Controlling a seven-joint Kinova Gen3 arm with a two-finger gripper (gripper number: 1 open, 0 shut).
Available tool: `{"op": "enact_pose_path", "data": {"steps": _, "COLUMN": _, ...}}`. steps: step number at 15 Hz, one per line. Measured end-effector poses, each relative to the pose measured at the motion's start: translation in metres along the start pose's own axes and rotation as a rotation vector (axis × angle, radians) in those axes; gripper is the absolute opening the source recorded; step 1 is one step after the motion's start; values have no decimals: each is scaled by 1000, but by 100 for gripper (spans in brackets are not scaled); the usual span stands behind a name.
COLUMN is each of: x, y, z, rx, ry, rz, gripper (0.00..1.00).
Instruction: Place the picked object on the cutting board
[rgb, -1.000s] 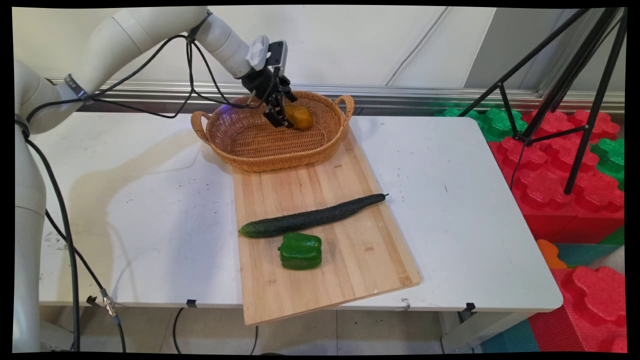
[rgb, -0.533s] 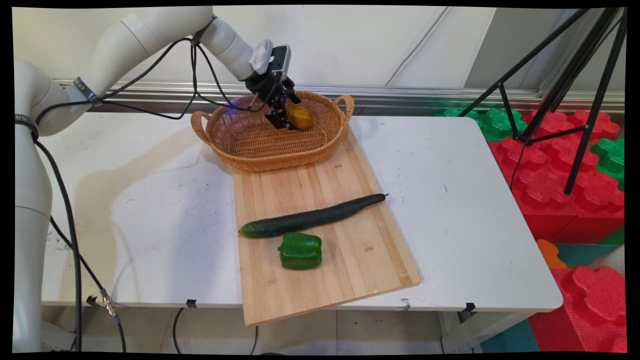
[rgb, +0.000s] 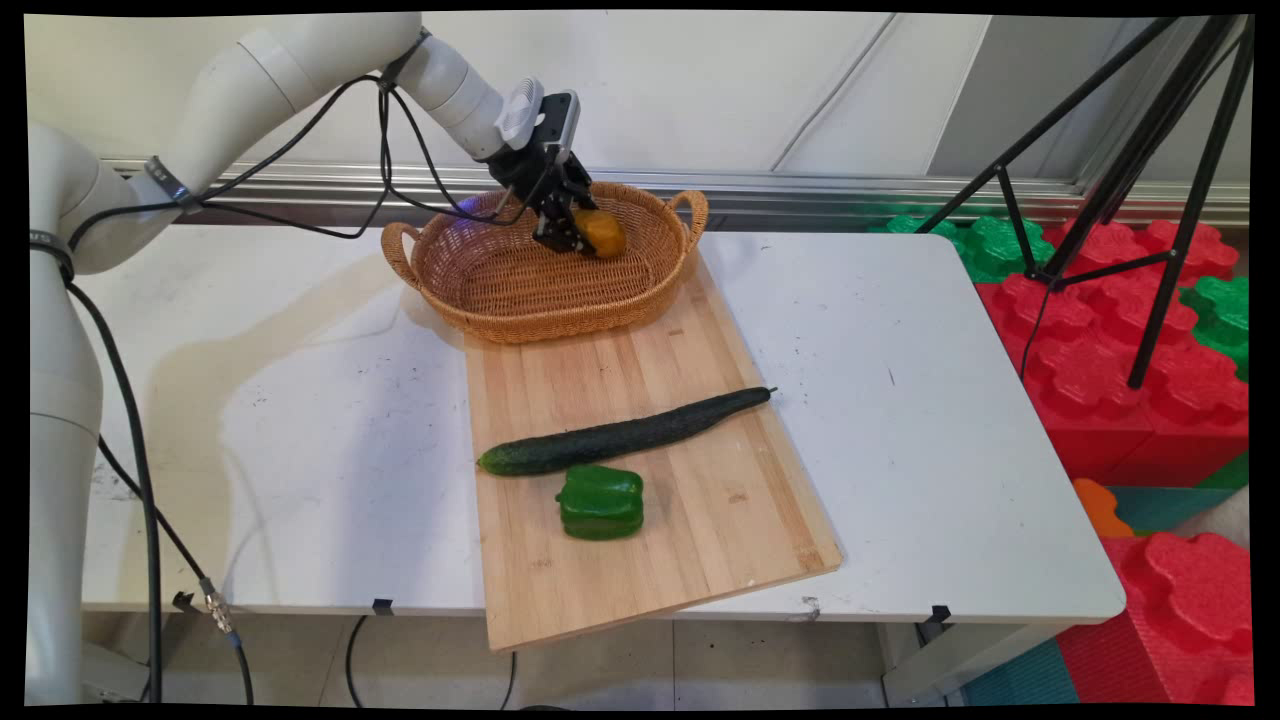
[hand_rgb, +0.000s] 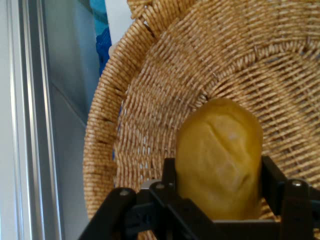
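While the black two-finger end effector (hand_rgb: 220, 200) sits inside the oval woven wicker basket (rgb: 500, 290), it's clamped on a yellow-brown potato-like lump (hand_rgb: 220, 155). Long dark-green cucumber (rgb: 620, 437) and green bell pepper (rgb: 600, 502) lie on the bamboo cutting board (rgb: 700, 520), outside the basket.

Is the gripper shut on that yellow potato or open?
Shut on it: both fingers press the potato's sides, above the wicker basket.

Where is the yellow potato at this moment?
The yellow potato sits between the fingers of the pincer, inside the wicker basket near its far right side. The hand view shows the basket's weave behind it.
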Motion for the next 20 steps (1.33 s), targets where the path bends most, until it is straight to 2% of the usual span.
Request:
{"op": "enact_pose_path", "data": {"steps": 3, "x": -2, "y": 3, "z": -12, "rx": 4, "ry": 8, "rz": -7, "gripper": 0}}
{"op": "enact_pose_path", "data": {"steps": 8, "x": -2, "y": 9, "z": -40, "rx": 22, "ry": 35, "rz": -88, "gripper": 0}}
{"op": "enact_pose_path", "data": {"steps": 14, "x": 5, "y": 24, "z": -98, "rx": 42, "ry": 75, "rz": -192, "gripper": 0}}
{"op": "enact_pose_path", "data": {"steps": 18, "x": 12, "y": 37, "z": -131, "rx": 34, "ry": 103, "rz": -245, "gripper": 0}}
{"op": "enact_pose_path", "data": {"steps": 20, "x": 19, "y": 50, "z": -153, "rx": 14, "ry": 122, "rz": -289, "gripper": 0}}
